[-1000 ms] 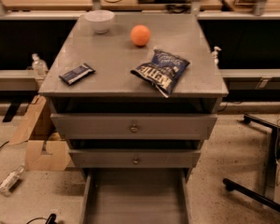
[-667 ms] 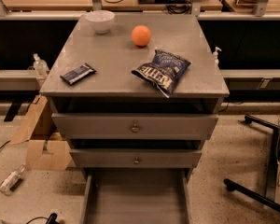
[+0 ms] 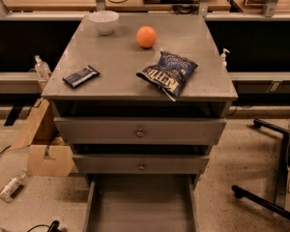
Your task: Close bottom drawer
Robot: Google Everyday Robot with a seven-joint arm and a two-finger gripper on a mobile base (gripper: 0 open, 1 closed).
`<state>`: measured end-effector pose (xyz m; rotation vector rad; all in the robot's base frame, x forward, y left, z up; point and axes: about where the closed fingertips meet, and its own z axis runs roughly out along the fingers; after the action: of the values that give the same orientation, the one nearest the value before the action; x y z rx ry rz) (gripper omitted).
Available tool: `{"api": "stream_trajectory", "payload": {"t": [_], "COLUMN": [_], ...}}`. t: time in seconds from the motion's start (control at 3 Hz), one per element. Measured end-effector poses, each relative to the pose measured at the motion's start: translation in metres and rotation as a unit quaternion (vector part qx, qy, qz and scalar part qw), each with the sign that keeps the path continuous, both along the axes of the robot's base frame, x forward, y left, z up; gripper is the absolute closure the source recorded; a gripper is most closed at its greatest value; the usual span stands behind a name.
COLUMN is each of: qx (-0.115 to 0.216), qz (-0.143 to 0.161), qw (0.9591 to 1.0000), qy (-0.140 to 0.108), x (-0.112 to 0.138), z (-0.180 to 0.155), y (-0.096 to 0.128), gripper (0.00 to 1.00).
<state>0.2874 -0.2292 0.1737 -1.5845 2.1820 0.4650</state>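
One drawer stands open, the lowest, reaching toward the camera.
Camera view: the long flat grey bottom drawer [image 3: 140, 204] lies pulled out at the foot of the grey metal cabinet [image 3: 111, 57], just as a second ago. Nothing has changed, so I judge the closing is not yet begun. Its long axis runs from the cabinet toward the viewer, and the lower picture edge cuts its front end. The gripper is outside the picture, so how wide it stands is not shown.

I've got bottom drawer [image 3: 141, 204] pulled well out below the 2 upper fronts: long flat grey tray, level, empty, runs off frame btm, front panel unseen. Gripper out of view.
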Motion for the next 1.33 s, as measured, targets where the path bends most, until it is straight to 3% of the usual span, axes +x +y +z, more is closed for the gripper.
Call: {"api": "stream_trajectory", "payload": {"t": [0.67, 1.0, 1.33], "qx": [0.000, -0.001, -0.024], "qz": [0.000, 0.000, -0.005], "qw": [1.0000, 1.0000, 0.9995], "qy": [0.000, -0.001, -0.019], "x": [0.004, 0.004, 0.007], "z": [0.002, 0.004, 0.061], "y": [0.000, -0.001, -0.020], "gripper": [0.00, 0.00, 0.03]}}
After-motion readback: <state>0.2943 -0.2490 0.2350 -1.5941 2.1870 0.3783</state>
